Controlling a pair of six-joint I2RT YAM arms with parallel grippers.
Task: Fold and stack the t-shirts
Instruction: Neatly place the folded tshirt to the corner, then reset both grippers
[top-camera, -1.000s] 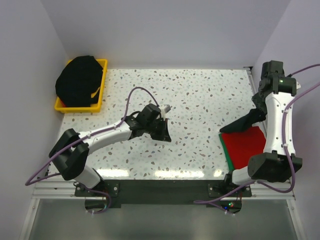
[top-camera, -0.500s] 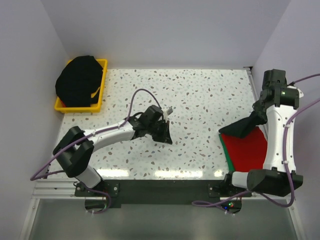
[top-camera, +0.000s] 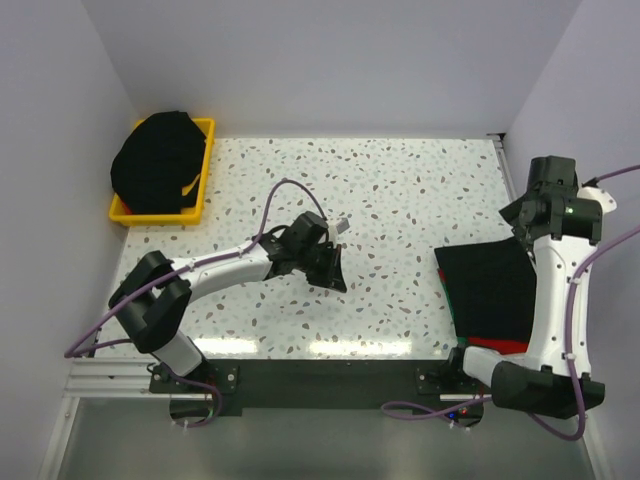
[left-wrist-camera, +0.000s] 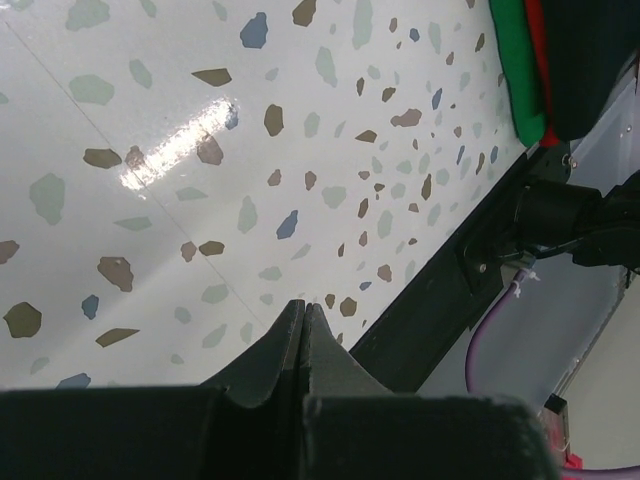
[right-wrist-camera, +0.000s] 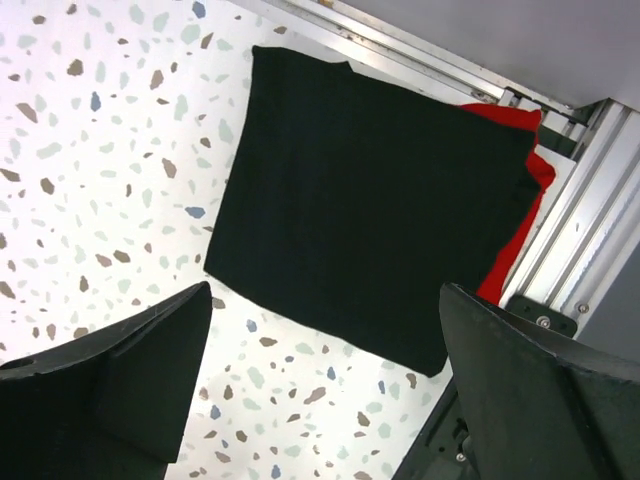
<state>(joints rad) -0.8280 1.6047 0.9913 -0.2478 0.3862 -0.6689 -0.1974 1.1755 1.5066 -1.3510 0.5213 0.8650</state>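
Observation:
A folded black t-shirt (top-camera: 490, 285) (right-wrist-camera: 370, 210) lies flat at the table's right near corner. It rests on a red t-shirt (top-camera: 495, 345) (right-wrist-camera: 520, 200) whose edge shows beyond it. My right gripper (top-camera: 525, 215) (right-wrist-camera: 325, 290) hangs above the black shirt's far edge, open wide, with nothing between its fingers. My left gripper (top-camera: 330, 270) (left-wrist-camera: 303, 305) hovers over the middle of the table, shut on nothing. More black t-shirts (top-camera: 158, 160) are heaped in the bin at the far left.
The yellow plastic bin (top-camera: 160, 216) stands at the table's far left corner. A green layer (top-camera: 450, 300) (left-wrist-camera: 520, 60) shows under the red shirt's left edge. Walls close in on both sides. A metal frame rail (right-wrist-camera: 580, 250) runs along the table's near edge.
My right gripper has opened and let go of the black t-shirt, which dropped flat over the red one. The left arm has barely shifted.

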